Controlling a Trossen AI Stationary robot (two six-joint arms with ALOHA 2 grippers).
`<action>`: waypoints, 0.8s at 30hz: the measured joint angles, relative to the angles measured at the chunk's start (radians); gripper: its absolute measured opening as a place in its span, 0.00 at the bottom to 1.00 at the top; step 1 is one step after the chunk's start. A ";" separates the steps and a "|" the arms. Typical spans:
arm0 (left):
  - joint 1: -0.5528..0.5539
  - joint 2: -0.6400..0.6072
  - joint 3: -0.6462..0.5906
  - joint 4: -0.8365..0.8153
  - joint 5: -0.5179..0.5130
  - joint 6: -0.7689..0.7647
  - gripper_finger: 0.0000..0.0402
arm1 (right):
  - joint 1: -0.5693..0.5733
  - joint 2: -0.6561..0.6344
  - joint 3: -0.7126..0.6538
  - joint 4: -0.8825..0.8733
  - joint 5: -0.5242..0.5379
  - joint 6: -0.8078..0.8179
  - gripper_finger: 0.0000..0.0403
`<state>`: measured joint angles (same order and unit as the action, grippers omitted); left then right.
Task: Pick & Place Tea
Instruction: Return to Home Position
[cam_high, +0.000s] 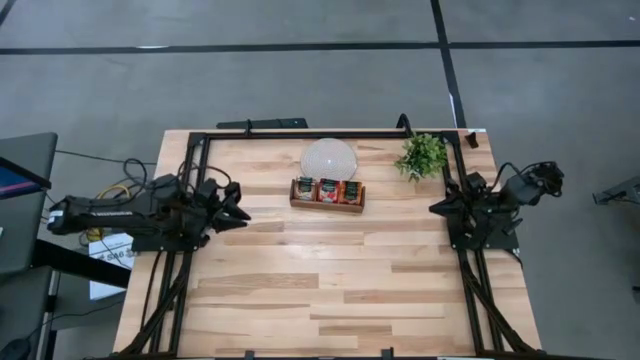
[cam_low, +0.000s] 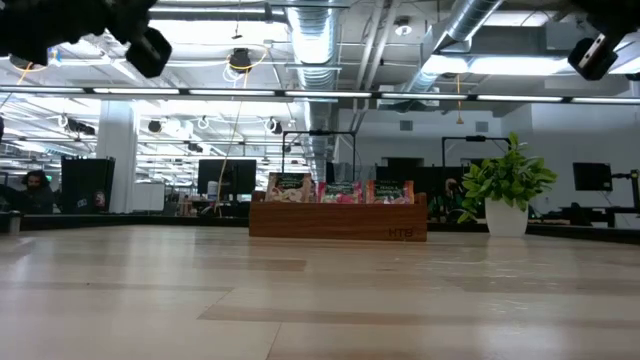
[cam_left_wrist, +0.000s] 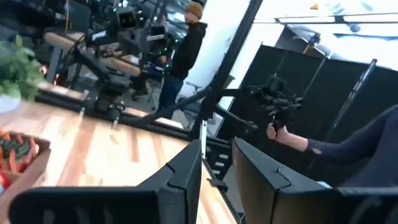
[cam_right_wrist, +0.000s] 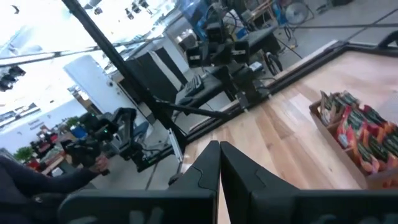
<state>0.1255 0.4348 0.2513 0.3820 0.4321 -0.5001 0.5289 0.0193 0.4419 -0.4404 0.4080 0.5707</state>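
The tea is several small sachets (cam_high: 327, 189), red and pale, standing upright in the compartments of a brown wooden tray (cam_high: 327, 206) at the table's far middle. The low view shows the sachets (cam_low: 340, 190) sticking up above the tray's front wall (cam_low: 338, 222). My left gripper (cam_high: 243, 210) hovers at the table's left side, well left of the tray. It points level toward the right, and a gap shows between its fingers (cam_left_wrist: 217, 171) with nothing in it. My right gripper (cam_high: 434, 208) hovers at the right side, pointing left, fingers together (cam_right_wrist: 219, 165). The sachets (cam_right_wrist: 357, 127) lie off to its side.
A small green plant in a white pot (cam_high: 422, 155) stands right of the tray. A round pale dish (cam_high: 329, 158) lies behind the tray. Black frame rails (cam_high: 300, 135) run along the table's edges. Bare wood (cam_high: 330, 290) fills the near half. People (cam_left_wrist: 186, 43) stand beyond the table.
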 joint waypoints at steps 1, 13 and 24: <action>-0.011 -0.021 0.000 -0.020 -0.011 0.012 0.21 | 0.000 0.000 0.000 0.010 -0.001 -0.002 0.01; -0.021 -0.434 0.018 -0.480 -0.161 0.134 0.21 | 0.000 0.000 0.000 0.036 -0.040 -0.034 0.01; -0.021 -0.376 0.010 -0.526 -0.254 0.286 0.21 | 0.001 0.000 -0.064 0.192 -0.092 -0.288 0.01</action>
<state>0.1043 0.0588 0.2611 -0.1444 0.1777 -0.2144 0.5297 0.0193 0.3777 -0.2480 0.3163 0.2830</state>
